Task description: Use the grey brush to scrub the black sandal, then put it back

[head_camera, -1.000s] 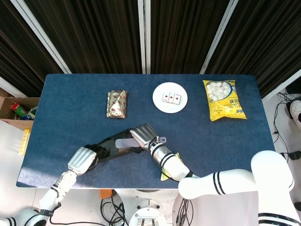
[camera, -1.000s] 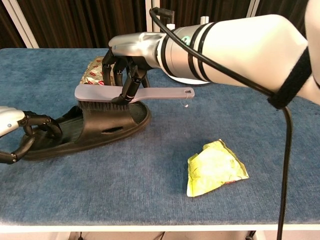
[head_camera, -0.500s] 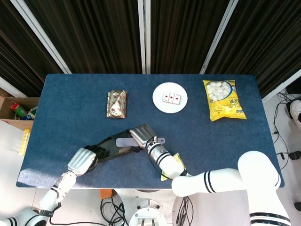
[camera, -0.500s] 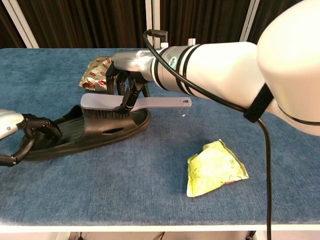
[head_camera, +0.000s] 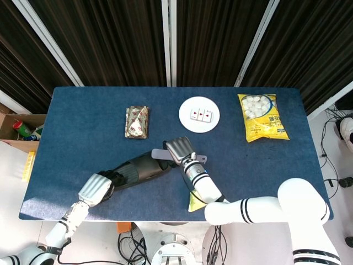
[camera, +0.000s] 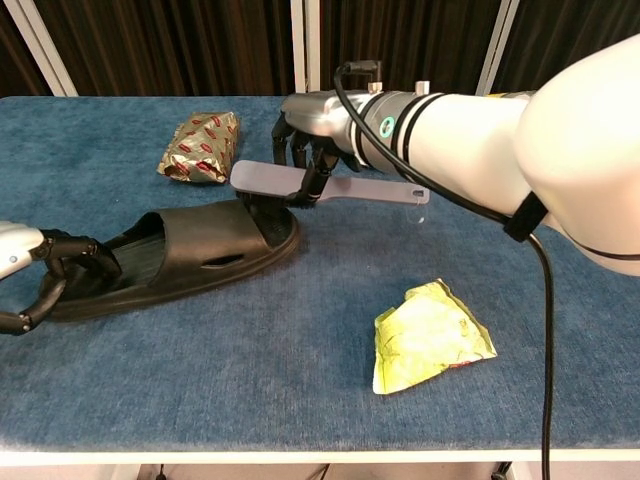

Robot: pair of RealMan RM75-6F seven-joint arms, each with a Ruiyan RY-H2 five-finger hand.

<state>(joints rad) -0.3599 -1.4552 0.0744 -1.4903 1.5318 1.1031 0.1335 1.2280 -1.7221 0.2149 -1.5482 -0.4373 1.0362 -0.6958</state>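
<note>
— Where was the grey brush (camera: 300, 184) at that moment?

— My right hand (camera: 312, 135) gripped it at the base of the handle, just behind the head. The bristles sat at the toe end of the black sandal (camera: 180, 256), handle pointing out to the robot's right. From the chest camera I couldn't tell whether the bristles touched the toe or hung just above it.

— And the left hand (head_camera: 96, 188)?

— I had it at the sandal's heel, fingers curled over the rim, holding the shoe down on the blue table (head_camera: 83, 127).

— What else lay around?

— A crumpled yellow-green wrapper (camera: 428, 334) near the front edge, to the right of the sandal. Farther back, a gold-and-red foil packet (head_camera: 136, 122), a white plate (head_camera: 199, 115) with small cards on it, and a yellow bag of white candies (head_camera: 262, 116).
</note>
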